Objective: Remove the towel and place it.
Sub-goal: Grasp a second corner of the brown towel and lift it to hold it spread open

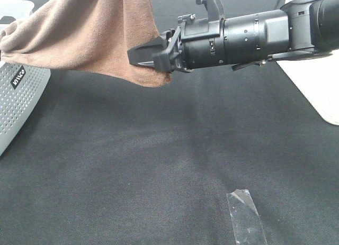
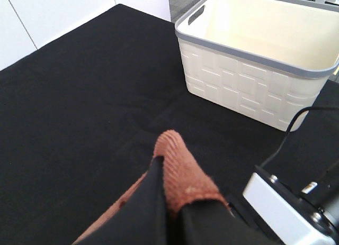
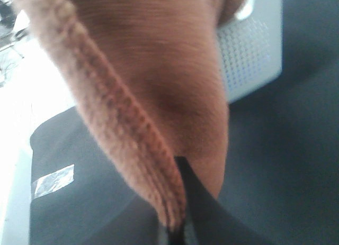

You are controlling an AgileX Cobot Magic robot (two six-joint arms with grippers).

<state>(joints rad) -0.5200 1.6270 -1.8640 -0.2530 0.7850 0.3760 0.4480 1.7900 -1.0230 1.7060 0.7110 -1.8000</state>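
While the black table cloth [image 1: 159, 165] lies flat under everything, the towel [image 1: 90, 33] hangs above it as a slack brown sheet. It is clear of the cloth, and its far end sits over the corner of the grey perforated basket [image 1: 21, 91]. It sags that way because it is carried at two points only, so the span between them droops.

A cream basket [image 2: 238, 81] stands open and empty well apart from the towel in the left wrist view. By my reading it is a likely place to put the towel, though the task does not say so.

The right gripper [image 1: 139, 55] reaches in sideways with its jaws closed tight on the towel's lower hem, and the ribbed edge runs straight into them in its wrist view. The left gripper [image 2: 169, 197] is likewise clamped shut, with a small fold of towel bunched up between its fingers.

A strip of clear tape [image 1: 246, 216] is stuck to the cloth nearer the camera.

The top of the towel is cut off in the high view, and the left arm does not show there. I cannot tell whether the towel rests on the grey basket or only passes in front of it. No white tag can be made out.
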